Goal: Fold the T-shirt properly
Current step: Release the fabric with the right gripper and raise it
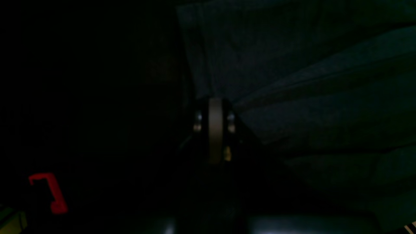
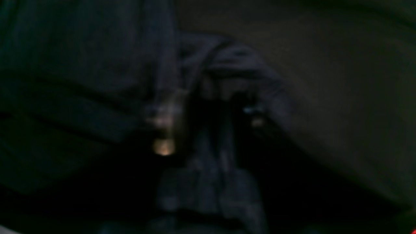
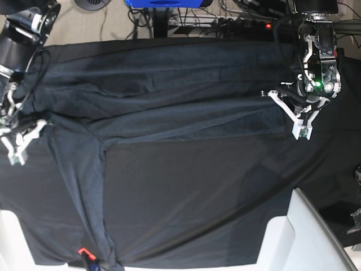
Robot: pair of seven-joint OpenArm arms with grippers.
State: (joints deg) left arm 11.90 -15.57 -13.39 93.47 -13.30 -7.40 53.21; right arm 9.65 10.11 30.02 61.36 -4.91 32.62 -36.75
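Note:
The dark slate-grey T-shirt (image 3: 169,96) lies spread over the black-covered table, with one band running across the back and a strip down the left side. At the shirt's right edge sits my left gripper (image 3: 287,116). In the left wrist view its jaws (image 1: 215,110) are pressed together at the cloth's edge, and folds of the T-shirt (image 1: 308,81) fan out from them. At the left edge, my right gripper (image 3: 22,141) is at a sleeve. The right wrist view is blurred. There a bunch of the T-shirt (image 2: 211,156) runs between the jaws of the right gripper (image 2: 211,120).
A small red marker (image 3: 83,250) sits at the front edge and another shows in the left wrist view (image 1: 48,191). White panels (image 3: 307,231) stand at the front corners. Cables and a power strip (image 3: 248,22) lie behind the table.

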